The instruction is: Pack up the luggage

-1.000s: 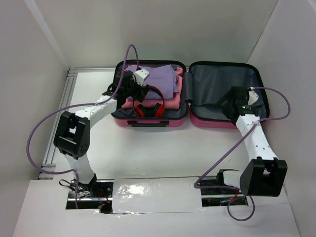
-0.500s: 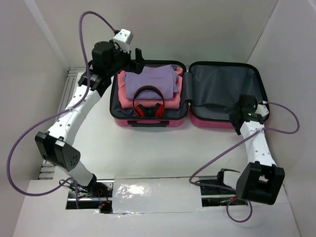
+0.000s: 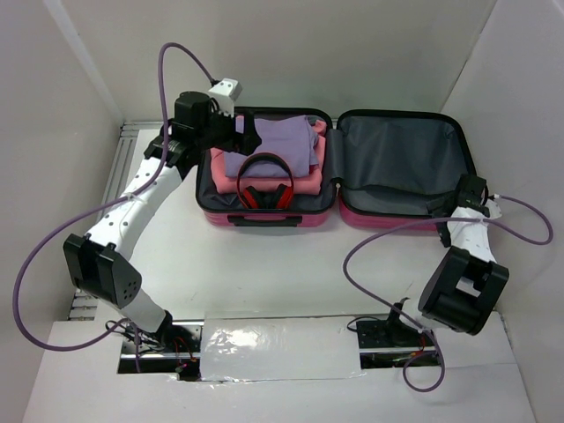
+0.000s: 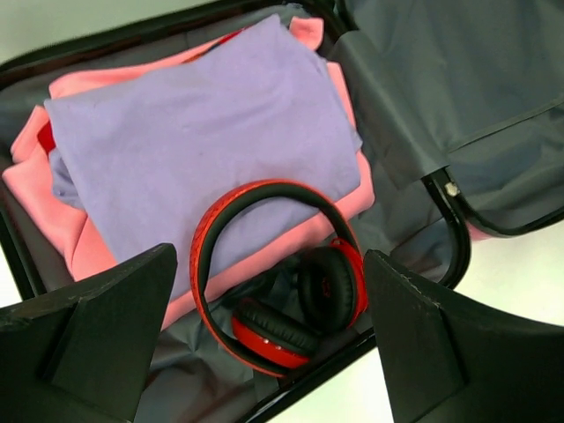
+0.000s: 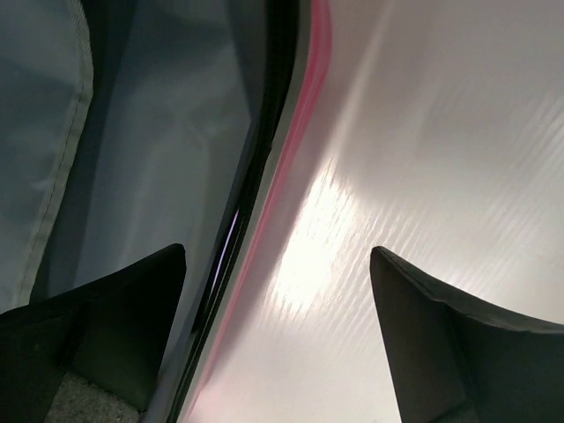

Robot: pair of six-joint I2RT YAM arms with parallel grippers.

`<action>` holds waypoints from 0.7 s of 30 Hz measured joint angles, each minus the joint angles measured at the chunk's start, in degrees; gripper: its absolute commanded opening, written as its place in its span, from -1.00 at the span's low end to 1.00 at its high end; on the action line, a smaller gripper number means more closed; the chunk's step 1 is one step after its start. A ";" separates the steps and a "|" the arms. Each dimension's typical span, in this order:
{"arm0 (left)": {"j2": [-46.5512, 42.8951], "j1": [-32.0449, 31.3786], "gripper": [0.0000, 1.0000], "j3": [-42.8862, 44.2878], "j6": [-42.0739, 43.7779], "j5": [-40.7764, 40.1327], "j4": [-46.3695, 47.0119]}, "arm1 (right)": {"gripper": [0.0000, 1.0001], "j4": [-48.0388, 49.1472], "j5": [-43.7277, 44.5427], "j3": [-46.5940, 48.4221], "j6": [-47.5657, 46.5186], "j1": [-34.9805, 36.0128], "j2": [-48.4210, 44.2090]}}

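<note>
Over the luggage [image 3: 397, 154], wrist views alone show left end effector [image 4: 269, 256] and right end effector [image 5: 278, 249] wide.

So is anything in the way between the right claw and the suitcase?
No, nothing visible. The right gripper hangs open just over the right-hand rim of the luggage, and nothing shows between its fingers and that rim.

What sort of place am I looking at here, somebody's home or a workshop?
Most likely a robotics test booth, not a home: plain white walls box in a white table, a left arm and a right arm stand at its near edge, and one open suitcase lies between them.
</note>
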 measured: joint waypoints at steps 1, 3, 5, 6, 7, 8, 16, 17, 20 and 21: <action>0.00 0.00 0.99 -0.15 0.02 -0.33 -0.13 | 0.78 0.39 -0.09 0.00 -0.52 -0.55 0.33; -0.11 0.20 0.99 -0.57 0.04 -0.61 -0.39 | 0.70 1.14 -0.20 0.00 -1.62 -1.40 1.01; -0.33 0.33 0.99 -1.09 0.04 -0.76 -0.76 | 0.67 1.73 -0.02 0.00 -2.34 -1.90 1.70; -0.44 0.33 0.99 -1.42 0.04 -0.81 -0.74 | 0.64 2.08 0.15 0.00 -2.60 -2.03 1.95; -0.57 0.33 0.99 -1.73 0.04 -0.94 -0.79 | 0.60 2.51 0.48 0.00 -2.91 -2.12 2.29; -0.68 0.33 0.99 -2.01 0.04 -1.16 -0.85 | 0.56 2.97 0.74 0.00 -3.17 -2.19 2.49; -0.90 0.81 0.99 -2.78 0.33 -1.90 -1.70 | 0.21 6.21 3.74 0.70 -4.85 -2.16 5.99; -0.96 0.83 0.99 -2.89 0.48 -2.25 -2.03 | 0.09 6.91 4.26 0.81 -4.96 -2.12 6.54; -1.40 1.11 0.99 -2.97 1.53 -3.58 -2.91 | -0.75 8.39 6.03 1.51 -5.25 -0.44 8.33; -1.70 1.25 0.99 -2.99 1.73 -3.89 -3.19 | -1.00 8.20 7.74 2.16 -4.81 0.46 8.94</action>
